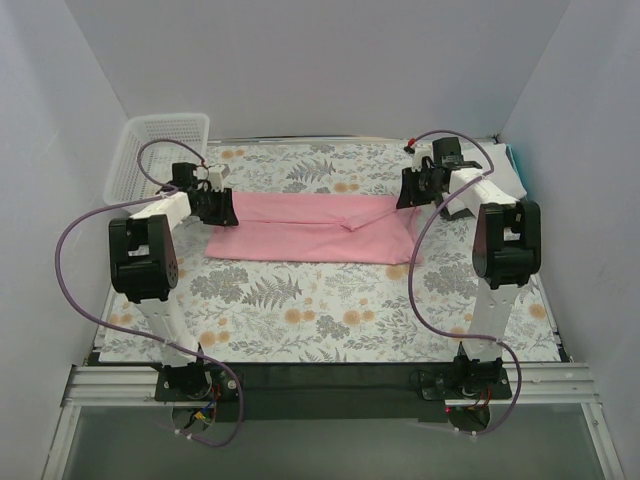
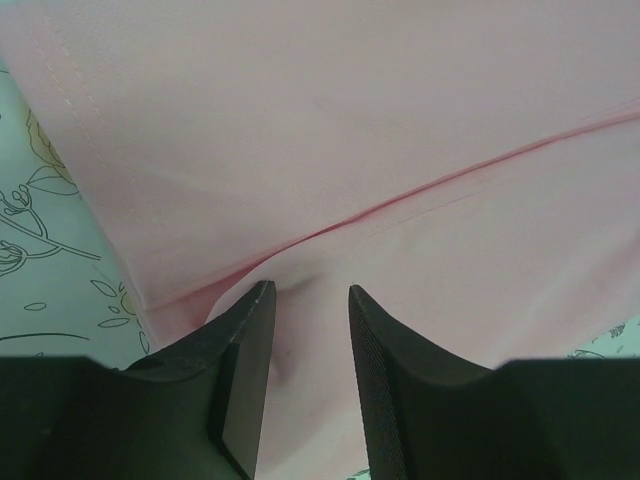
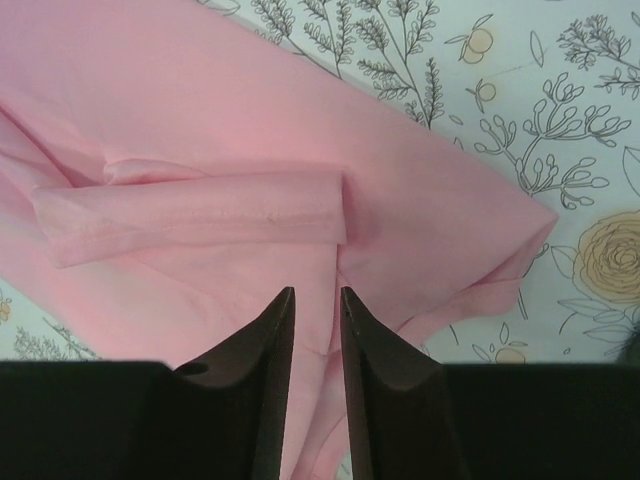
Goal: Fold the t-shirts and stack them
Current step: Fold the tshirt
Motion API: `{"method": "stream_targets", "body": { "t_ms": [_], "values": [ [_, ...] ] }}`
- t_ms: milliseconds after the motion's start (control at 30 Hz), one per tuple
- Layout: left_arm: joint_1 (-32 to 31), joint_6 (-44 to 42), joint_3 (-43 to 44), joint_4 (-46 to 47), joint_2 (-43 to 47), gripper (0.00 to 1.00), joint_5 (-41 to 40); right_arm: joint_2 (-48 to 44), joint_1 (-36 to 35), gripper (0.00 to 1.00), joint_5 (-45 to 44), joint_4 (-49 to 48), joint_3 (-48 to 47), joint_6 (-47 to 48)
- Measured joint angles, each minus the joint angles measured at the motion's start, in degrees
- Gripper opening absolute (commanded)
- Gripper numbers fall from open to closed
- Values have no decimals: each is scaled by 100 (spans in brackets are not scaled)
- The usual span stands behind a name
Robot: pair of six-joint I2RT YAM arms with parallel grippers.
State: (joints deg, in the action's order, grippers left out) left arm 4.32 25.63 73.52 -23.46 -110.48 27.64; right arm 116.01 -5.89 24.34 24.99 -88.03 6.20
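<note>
A plain pink t-shirt (image 1: 310,230) lies folded into a long band across the far half of the floral tablecloth (image 1: 300,310). My left gripper (image 1: 228,212) is at the shirt's left end. In the left wrist view its jaws (image 2: 311,290) stand apart over pink cloth (image 2: 350,120), close to a seam. My right gripper (image 1: 405,192) is at the shirt's right end. Its jaws (image 3: 316,291) are narrowly parted above the cloth (image 3: 200,130), just below a turned-over sleeve (image 3: 200,215). A white folded t-shirt with a teal edge (image 1: 508,168) shows partly behind the right arm.
A white mesh basket (image 1: 160,150) stands at the back left corner. White walls close in the table on three sides. Purple cables loop from both arms. The arm bases sit on a dark rail (image 1: 320,378) at the near edge.
</note>
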Motion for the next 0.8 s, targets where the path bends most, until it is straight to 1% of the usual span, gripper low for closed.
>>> {"method": "stream_targets", "body": {
  "t_ms": [33,67,133,200,267,300,367,500,667,800],
  "values": [
    [0,22,0,-2,-4,36,7,-35,0,32,2,74,0,28],
    [0,39,0,15,15,37,26,-92,0,33,4,162,2,68],
    [2,81,0,66,81,39,44,-260,-2,32,50,282,48,184],
    [0,81,-2,98,212,41,96,-492,-22,29,149,400,125,297],
    [-28,74,-20,114,400,42,151,-688,-61,29,247,549,170,385],
    [-57,76,-50,125,522,42,170,-750,-96,31,308,605,168,426],
    [-138,81,-98,118,752,44,227,-796,-221,36,472,688,168,426],
    [-247,107,-186,170,968,47,286,-708,-566,56,859,844,168,269],
    [-251,122,-551,120,1001,48,280,-361,-951,56,1207,870,160,63],
    [-247,127,-704,70,1001,49,278,-4,-1126,57,1342,892,83,-87]
  ]
}}
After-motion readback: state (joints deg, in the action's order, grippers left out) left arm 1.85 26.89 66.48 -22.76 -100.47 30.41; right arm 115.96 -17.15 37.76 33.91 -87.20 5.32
